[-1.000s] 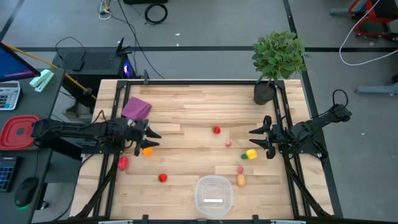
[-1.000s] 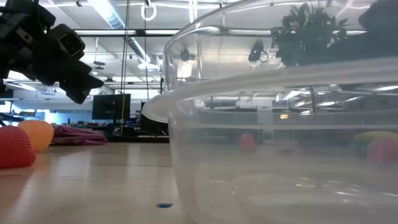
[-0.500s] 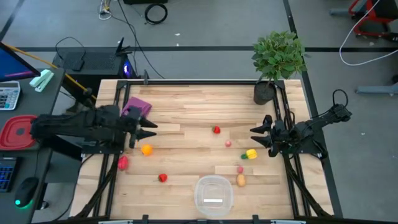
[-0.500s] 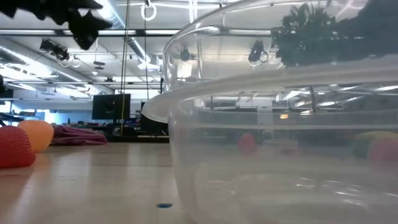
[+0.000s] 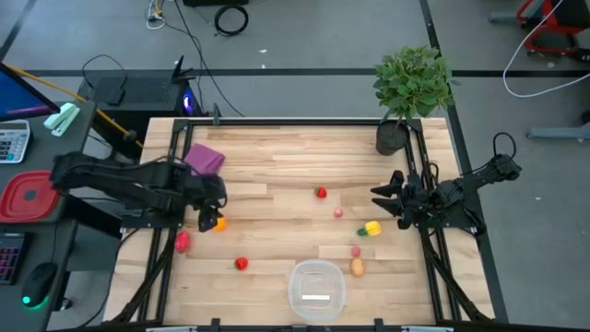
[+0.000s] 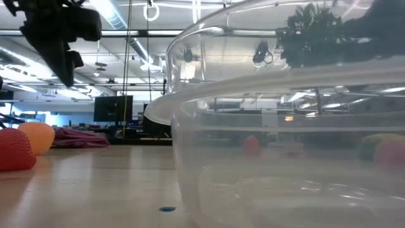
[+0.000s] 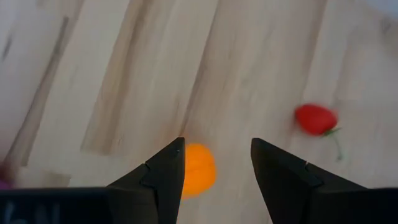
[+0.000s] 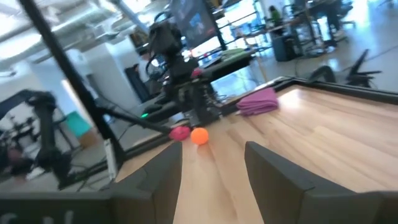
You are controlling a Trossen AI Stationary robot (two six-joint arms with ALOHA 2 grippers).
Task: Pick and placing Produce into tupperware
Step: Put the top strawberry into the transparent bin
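Observation:
The produce lies scattered on the wooden table: an orange piece (image 5: 219, 222), red pieces (image 5: 320, 192) (image 5: 241, 263) (image 5: 182, 242), a yellow one (image 5: 371, 228), a pink one (image 5: 338, 213) and a tan one (image 5: 357, 267). The clear round tupperware (image 5: 317, 288) stands at the near edge and fills the low view (image 6: 285, 126). My left gripper (image 5: 208, 218) is open and points down just above the orange piece (image 7: 198, 169). It hangs clear of the table (image 6: 57, 38). My right gripper (image 5: 378, 205) waits open at the table's right side, just beyond the yellow piece.
A purple folded cloth (image 5: 204, 160) lies at the far left and a potted plant (image 5: 413, 83) stands at the far right corner. A red lidded container (image 5: 26, 195) sits off the table to the left. Bare wood lies between the produce and the tub.
My left gripper rose from beside the orange piece, swung toward the far edge, then tipped from level to pointing down and came back over the orange piece. The orange piece has stayed where it was.

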